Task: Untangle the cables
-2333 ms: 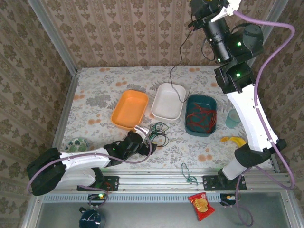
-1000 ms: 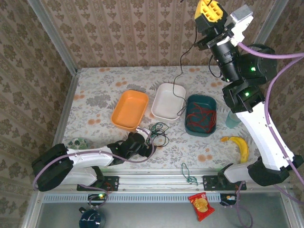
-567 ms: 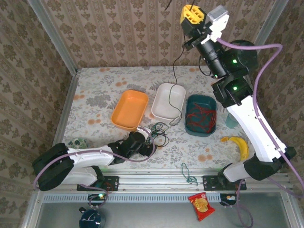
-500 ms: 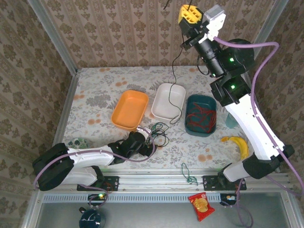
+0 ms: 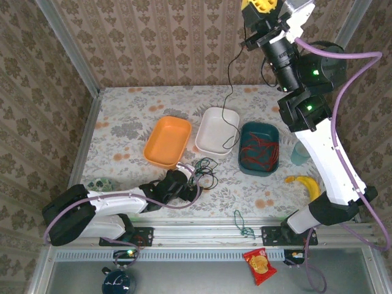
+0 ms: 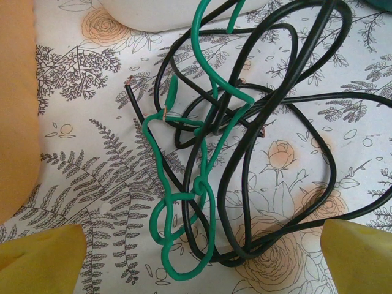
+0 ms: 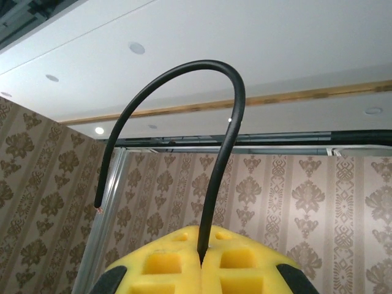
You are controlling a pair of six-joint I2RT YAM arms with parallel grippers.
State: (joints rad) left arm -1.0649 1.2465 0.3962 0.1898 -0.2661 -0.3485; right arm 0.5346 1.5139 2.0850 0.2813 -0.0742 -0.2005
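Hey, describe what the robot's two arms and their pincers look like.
The left arm and right arm have white shells, black joints and a lilac hose trailing along each; green lights glow on the right one's joints. The left pincer and right pincer are blocky and yellow.

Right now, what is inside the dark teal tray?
A loose heap of thin red cables lies inside the teal tray, covering much of its floor. Whether anything lies beneath them cannot be seen.
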